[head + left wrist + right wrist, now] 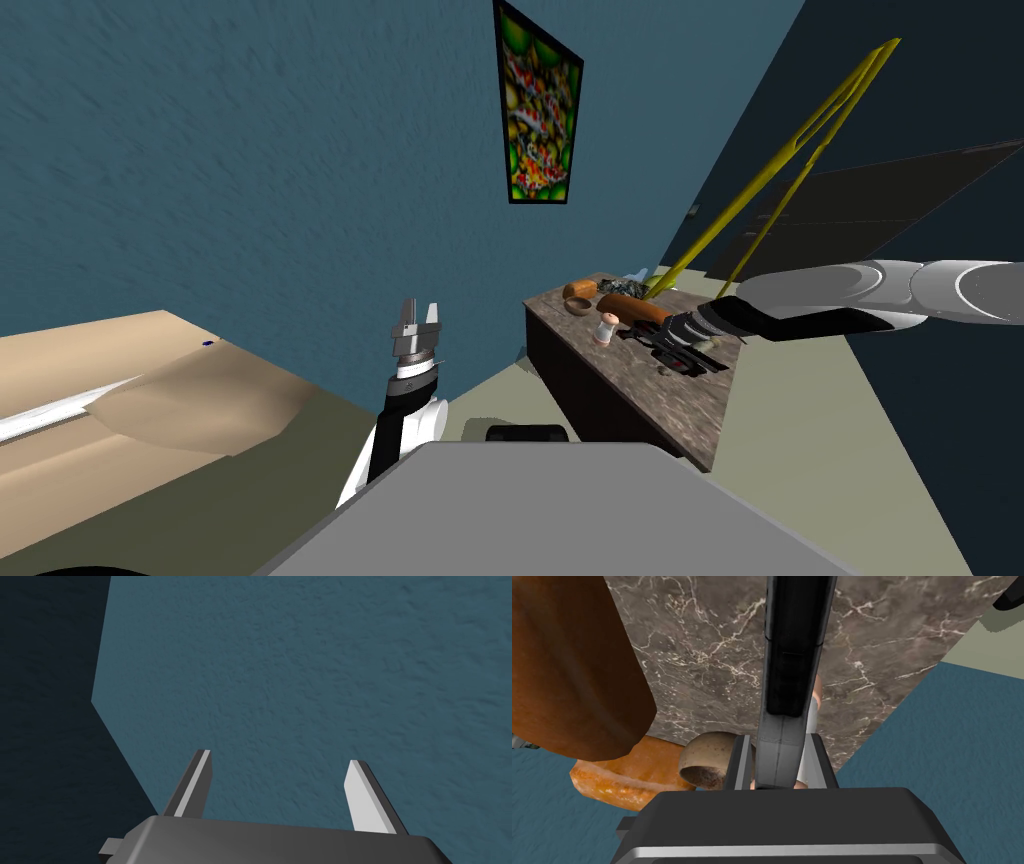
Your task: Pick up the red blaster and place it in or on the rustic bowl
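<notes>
1. Head view, far left: a low beige piece of furniture (150,400) lies along a blue wall (250,180).
2. To its right, the left gripper (418,318) stands upright in front of that wall, well apart from the table. In the left wrist view its fingers (196,788) are spread wide with nothing between them.
3. Higher on the wall hangs a colourful framed picture (538,110).
4. Next comes a dark table (690,410) with a marbled brown top. At its far end lies an orange-brown loaf (578,289), and the brown rustic bowl (579,306) sits just beside it.
5. Right of the bowl a small white and pink shaker (606,328) stands upright, with a brown cylinder (635,308) lying just behind it.
6. The blaster (672,355), dark with red touches, is over the middle of the table top, apart from the bowl, with the shaker between them. I cannot tell whether it touches the top.
7. The right gripper (693,330) is at the blaster, its arm reaching in from the right. In the right wrist view its fingers (742,761) pinch a black and grey bar of the blaster from both sides, and the bowl shows just beyond one finger, against the loaf.
8. Far right, a yellow frame (741,200) leans up behind the table.
</notes>
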Tool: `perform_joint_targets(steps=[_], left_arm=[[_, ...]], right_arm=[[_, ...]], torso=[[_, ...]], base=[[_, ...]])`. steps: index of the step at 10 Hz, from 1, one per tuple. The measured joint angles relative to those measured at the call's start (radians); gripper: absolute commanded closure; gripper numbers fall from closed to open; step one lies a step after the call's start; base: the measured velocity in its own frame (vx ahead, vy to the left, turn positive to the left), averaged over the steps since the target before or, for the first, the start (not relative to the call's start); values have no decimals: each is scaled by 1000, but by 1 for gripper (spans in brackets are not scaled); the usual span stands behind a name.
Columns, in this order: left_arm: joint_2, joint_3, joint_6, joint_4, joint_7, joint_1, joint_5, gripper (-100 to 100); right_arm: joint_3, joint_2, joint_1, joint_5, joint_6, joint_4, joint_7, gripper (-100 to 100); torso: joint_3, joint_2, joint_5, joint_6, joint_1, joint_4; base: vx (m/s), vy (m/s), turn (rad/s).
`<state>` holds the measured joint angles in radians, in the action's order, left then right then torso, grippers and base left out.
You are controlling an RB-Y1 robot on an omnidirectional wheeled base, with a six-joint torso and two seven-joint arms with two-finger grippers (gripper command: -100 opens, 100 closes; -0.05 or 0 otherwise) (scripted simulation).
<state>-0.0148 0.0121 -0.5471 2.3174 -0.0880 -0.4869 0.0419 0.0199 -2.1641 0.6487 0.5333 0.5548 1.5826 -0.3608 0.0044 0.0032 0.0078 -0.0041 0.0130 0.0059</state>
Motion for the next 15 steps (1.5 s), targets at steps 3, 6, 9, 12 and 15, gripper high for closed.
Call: perform_joint_targets(steps=[3, 6, 9, 12, 15], left_arm=[[0, 0, 0, 0, 0, 0, 0, 0], [0, 0, 0, 0, 0, 0, 0, 0], [0, 0, 0, 0, 0, 0, 0, 0], [0, 0, 0, 0, 0, 0, 0, 0], [0, 0, 0, 0, 0, 0, 0, 0]], right_arm=[[11, -8, -48, 13, 5, -22, 0, 100], [22, -31, -117, 24, 27, -56, -13, 100], [8, -58, -143, 19, 80, -108, -29, 100], [15, -82, -148, -7, 144, -145, -59, 100], [32, -95, -151, -40, 203, -175, -88, 100]], torso=[[1, 0, 1, 0, -1, 1], [0, -1, 3, 0, 3, 1], [-3, -6, 4, -1, 5, 0], [-6, -12, 3, -1, 2, -1], [-7, -14, 1, 0, -2, -2]], base=[[-3, 41, 32], [20, 73, 57], [110, 74, 70], [167, 28, 28], [194, -5, 14]])
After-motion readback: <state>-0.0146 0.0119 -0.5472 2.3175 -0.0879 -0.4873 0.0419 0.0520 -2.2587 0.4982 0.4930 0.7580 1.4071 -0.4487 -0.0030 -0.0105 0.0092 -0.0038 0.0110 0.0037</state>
